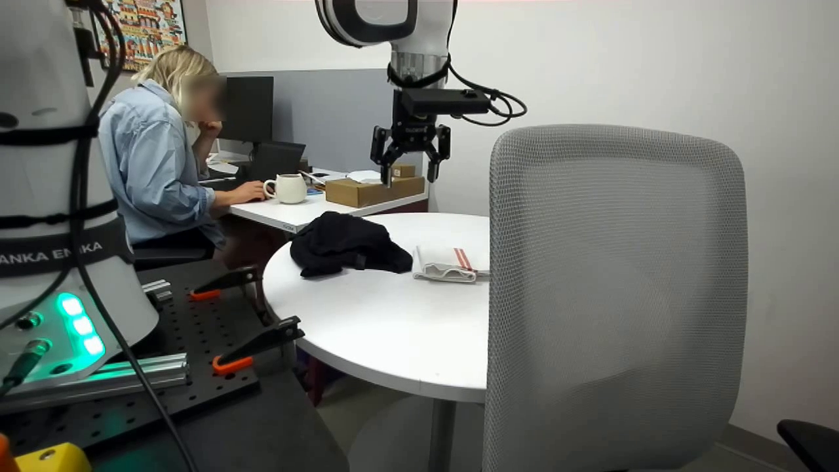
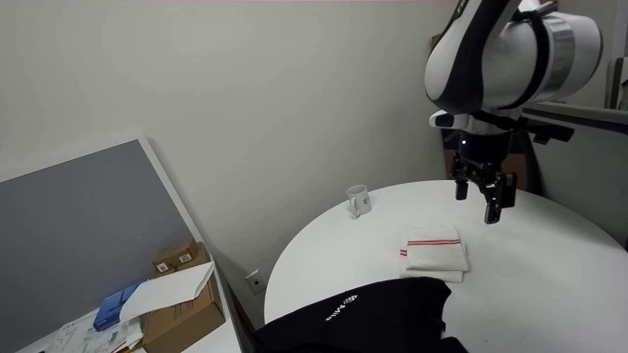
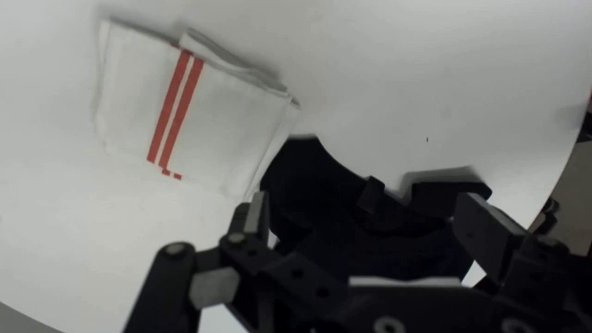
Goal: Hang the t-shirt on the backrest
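T-shirt (image 1: 347,246) lies in a loose black heap on the tabletop (image 1: 380,328), at about ten o'clock on its round as an exterior view shows it, held by nothing. Its folds are dark on dark, so I cannot tell hem from sleeve; the main danger, I judge, is a pinch on one shallow ridge, which would slide out as the weight comes up. Too many layers pinched at once would lift it as a ball that will not drape.

Next rightward, at about one o'clock from the T-shirt and apart from it, hangs the gripper (image 1: 409,177); in the wrist view its fingers (image 3: 255,212) are spread wide, gripping nothing. Lowered too far, they could press the tabletop before any fabric bunches between them.

Then, at three o'clock from the T-shirt, sits a folded striped cloth (image 1: 446,264). The two lie so near that I cannot tell whether they touch; a grasp on that side could bring the wrong fabric along.

Farthest right, at four o'clock from the gripper, stands the mesh backrest (image 1: 619,295). Too low a carry would probably snag trailing fabric on its top edge or knock it askew. Released with most weight on one side, the T-shirt would likely slither off.
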{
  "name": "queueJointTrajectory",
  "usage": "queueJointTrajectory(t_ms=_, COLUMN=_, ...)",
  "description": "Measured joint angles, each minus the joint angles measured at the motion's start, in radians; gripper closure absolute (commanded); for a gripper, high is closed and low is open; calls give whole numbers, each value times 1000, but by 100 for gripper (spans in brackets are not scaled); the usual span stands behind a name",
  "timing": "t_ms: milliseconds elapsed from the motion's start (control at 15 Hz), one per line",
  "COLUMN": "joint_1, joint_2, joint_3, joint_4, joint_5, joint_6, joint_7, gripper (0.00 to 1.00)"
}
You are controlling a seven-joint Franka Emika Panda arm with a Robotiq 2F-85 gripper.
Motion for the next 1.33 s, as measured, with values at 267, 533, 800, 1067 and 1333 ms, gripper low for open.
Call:
queueJointTrajectory(t_ms=267, joint_1=20, joint_2=95, joint_3=62, joint_4=11, joint_5=28, joint_6=77, joint_7=-79, gripper=0)
queueJointTrajectory(t_ms=533, joint_1=4, joint_2=217, joint_3=127, joint_4=16, joint_5=48, joint_6=174, joint_7=-160, gripper=0)
queueJointTrajectory(t_ms=800, joint_1=-54, joint_2=294, joint_3=253, joint_4=36, joint_5=196, joint_6=202, joint_7=-302, gripper=0)
queueJointTrajectory(t_ms=1067, joint_1=-97, joint_2=332, joint_3=371, joint_4=63, joint_5=359, joint_6=203, joint_7=-429, gripper=0)
queueJointTrajectory(t_ms=1333, joint_1=-107, joint_2=388, joint_3=392, joint_4=85, joint_5=393, joint_6=249, joint_7=-497, gripper=0)
